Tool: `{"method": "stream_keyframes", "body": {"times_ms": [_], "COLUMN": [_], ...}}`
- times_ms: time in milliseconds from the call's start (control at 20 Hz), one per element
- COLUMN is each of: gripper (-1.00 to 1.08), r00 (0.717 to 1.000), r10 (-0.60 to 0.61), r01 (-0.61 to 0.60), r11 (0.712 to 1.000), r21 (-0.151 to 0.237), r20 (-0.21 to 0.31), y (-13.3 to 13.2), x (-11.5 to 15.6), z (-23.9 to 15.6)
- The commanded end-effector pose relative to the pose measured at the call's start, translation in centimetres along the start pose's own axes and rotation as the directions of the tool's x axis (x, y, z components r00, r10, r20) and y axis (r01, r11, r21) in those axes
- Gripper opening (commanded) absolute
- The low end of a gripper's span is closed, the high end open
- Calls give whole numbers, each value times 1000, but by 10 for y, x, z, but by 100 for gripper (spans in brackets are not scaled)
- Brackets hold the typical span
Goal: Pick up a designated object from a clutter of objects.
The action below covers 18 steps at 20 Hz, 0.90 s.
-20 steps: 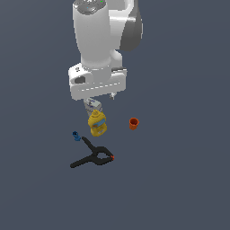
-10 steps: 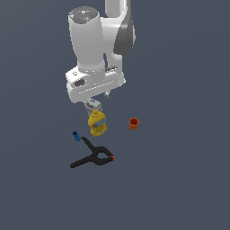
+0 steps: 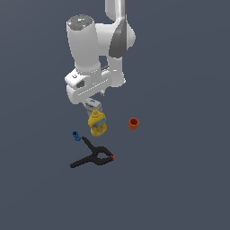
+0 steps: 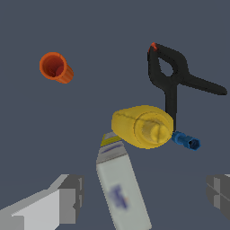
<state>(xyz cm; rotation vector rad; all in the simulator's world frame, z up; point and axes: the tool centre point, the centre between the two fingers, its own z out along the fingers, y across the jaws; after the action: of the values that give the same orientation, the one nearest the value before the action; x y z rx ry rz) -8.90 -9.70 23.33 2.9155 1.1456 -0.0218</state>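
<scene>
Wrist view shows the gripper point(image 4: 139, 197) with its two grey fingers spread wide, one finger point(image 4: 67, 193) on each side of the grey-white carton point(image 4: 122, 188), neither touching it and nothing held. The carton lies flat on the dark floor point(image 4: 112, 36) between them, its yellow end point(image 4: 109, 139) just beside, perhaps touching, the yellow bottle point(image 4: 143, 126). A bluish printed mark point(image 4: 118, 196) sits on the carton's top face, too blurred to read as words. The bottle shows only its ribbed cap end here; its label is out of sight.

Past the bottle lies the tiny blue piece point(image 4: 186, 142), close against it, and the black spring clamp point(image 4: 177, 80) with a red tip point(image 4: 154, 46). The small orange cup point(image 4: 55, 67) stands well apart from the rest, upright with its mouth towards the camera.

From the exterior view, the arm's white hand point(image 3: 92, 85) hangs over the carton point(image 3: 92, 106), and the fingers cannot be made out. The bottle point(image 3: 97, 123) shows a blue patch on its label; no writing is legible.
</scene>
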Motion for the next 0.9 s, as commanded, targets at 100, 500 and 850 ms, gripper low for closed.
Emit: {"method": "stream_keyframes", "body": {"times_ms": [100,500,850], "gripper": [100,100,100], "r00": [995,969,949], "r10": [-99,-245,-316], "r01": [99,245,316], "r11": [995,969,949], "r21": [0,-1,-2], "r20": [-4,-11,-15], "y": [-3,-10,-14], "x": [-13,-33,-42], "z": [9,23,30]}}
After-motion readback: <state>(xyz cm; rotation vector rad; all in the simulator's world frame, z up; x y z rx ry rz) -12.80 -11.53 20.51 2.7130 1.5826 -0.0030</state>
